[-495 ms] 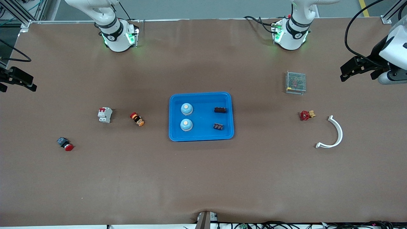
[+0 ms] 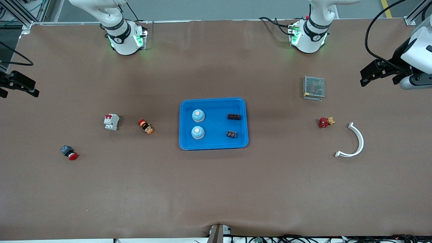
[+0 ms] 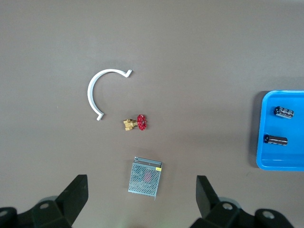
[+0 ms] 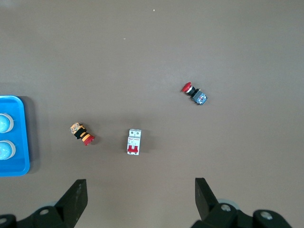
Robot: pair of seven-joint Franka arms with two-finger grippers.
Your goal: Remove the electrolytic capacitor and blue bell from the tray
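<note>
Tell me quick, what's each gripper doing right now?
Left gripper: open, holding nothing.
Right gripper: open, holding nothing.

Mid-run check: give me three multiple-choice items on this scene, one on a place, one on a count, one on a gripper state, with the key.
1. Where do the two bells sit?
A. in the blue tray
B. beside the white arc
C. on the metal mesh box

2. How many black capacitors lie in the tray?
A. one
B. two
C. four

3. How is the left gripper?
A. shut on a bell
B. shut on nothing
C. open and empty

Key: 1 A, both domes rest inside the tray; 2 B, two dark parts lie toward the left arm's end; 3 C, its fingers stand wide apart over the table.
</note>
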